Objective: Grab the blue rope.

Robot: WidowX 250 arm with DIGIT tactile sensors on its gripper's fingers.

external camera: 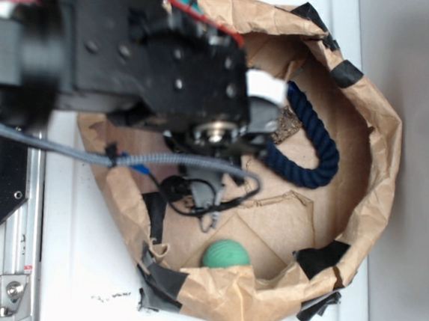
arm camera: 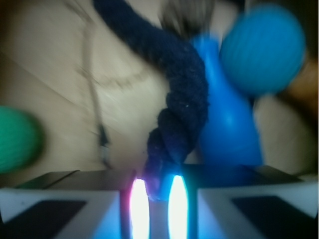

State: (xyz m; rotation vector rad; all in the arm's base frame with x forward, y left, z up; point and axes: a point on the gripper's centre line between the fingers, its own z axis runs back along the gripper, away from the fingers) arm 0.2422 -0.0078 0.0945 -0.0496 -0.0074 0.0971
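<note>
The crumpled brown paper basin (external camera: 381, 145), patched at its rim with black tape, is occupying most of the white work surface (external camera: 77, 269), and the black WidowX arm (external camera: 156, 58) is reaching into it from the upper left, covering the left half of the basin in the exterior view. The thick dark navy twisted-strand rope (external camera: 317, 151) is lying inside the basin on the paper floor; its visible part is curving in an arc toward the right wall before disappearing under the wrist housing. In the wrist view the same rope (arm camera: 184, 94) is running lengthwise away from the claw, with its long axis roughly in line with the approach direction and its near end sitting in the narrow gap between the two glowing fingertip pads (arm camera: 139, 209). The gripper (arm camera: 155, 209) is nearly closed, and the rope end appears pinched between the fingers, although motion blur is preventing a firm reading of contact. A bright blue plastic bottle (arm camera: 227, 129) is lying on its side just beside the rope on the right, and a blue ribbed ball (arm camera: 261, 47) is lying beyond it. A green ribbed ball (external camera: 226, 254) is resting near the lower wall, well apart from the rope. Judged from this arrangement, the grasp is being completed at the rope's end rather than at its middle.
</note>
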